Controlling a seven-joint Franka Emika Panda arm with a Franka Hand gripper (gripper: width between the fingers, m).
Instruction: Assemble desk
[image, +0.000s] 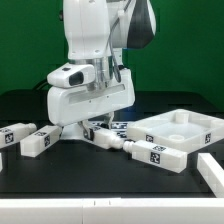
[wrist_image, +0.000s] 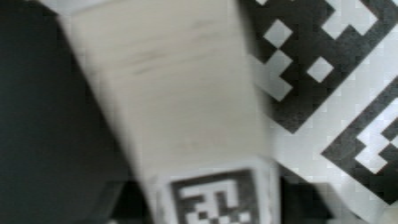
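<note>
Lying flat, white square leg (wrist_image: 169, 110), tagged end

A white square-section leg (wrist_image: 169, 100) fills most of the picture. It is very close to the lens and blurred, and it runs slantwise across the frame. Its broad lit face shows only faint scuff marks. Near one end of the leg sits a black-and-white square tag (wrist_image: 217, 200), cut off by the frame edge. Along one long side of the leg lies the marker board (wrist_image: 338, 90), with its large black patterns partly covered by the leg. Along the opposite long side is the dark table (wrist_image: 32, 120).
</note>
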